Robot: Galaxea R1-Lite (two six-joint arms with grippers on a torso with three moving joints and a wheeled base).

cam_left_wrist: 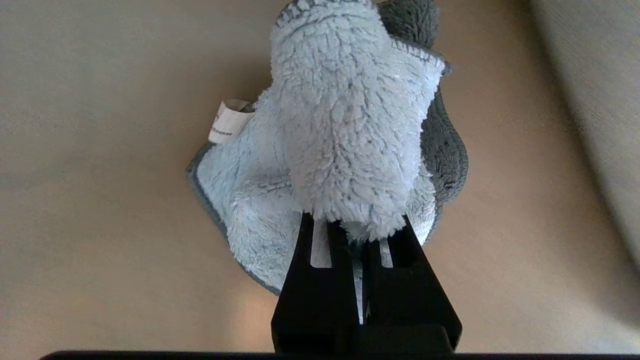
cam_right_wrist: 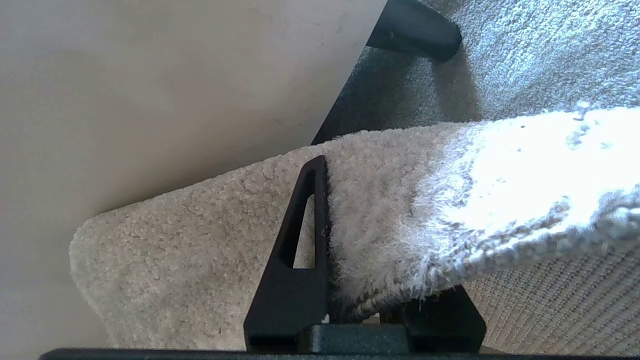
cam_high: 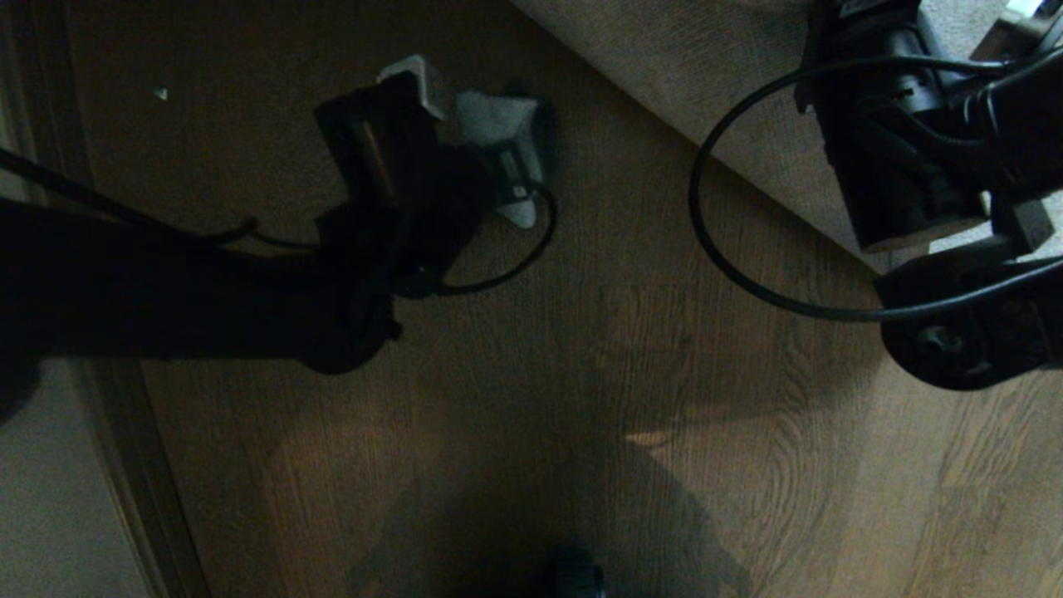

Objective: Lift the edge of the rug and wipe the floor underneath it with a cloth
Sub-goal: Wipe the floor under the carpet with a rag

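I have the left gripper (cam_left_wrist: 357, 235) pinched tight on the cloth (cam_left_wrist: 345, 130), its fingers (cam_left_wrist: 310, 280) almost touching with a bunched fold of the blue-grey fabric between them; the rest of the cloth spreads beyond the tips toward the floor (cam_high: 631, 399). In the head view the cloth sits at the far end of my left arm, out on bare boards, near the lifted rug (cam_high: 731, 91) but apart from it. I cannot tell from here whether it is pressed on the wood or just above.

My right gripper (cam_right_wrist: 370, 280) is holding the rug edge, fingers narrow and clamped on the pile and the woven backing, so the border is raised and folded back on itself.

What worries me: the rug is heavy and plush, and the grip is only on its margin, so it could slide out and drop on the cloth or my left arm as I reach under. The cloth is held by one small fold; a hard drag on the floor could pull it free. The loose black cable by the right arm could also snag.

The rug's raised edge runs diagonally across the head view, from upper middle down to the right, and the cloth's long axis points away from the left gripper, along the arm's reach
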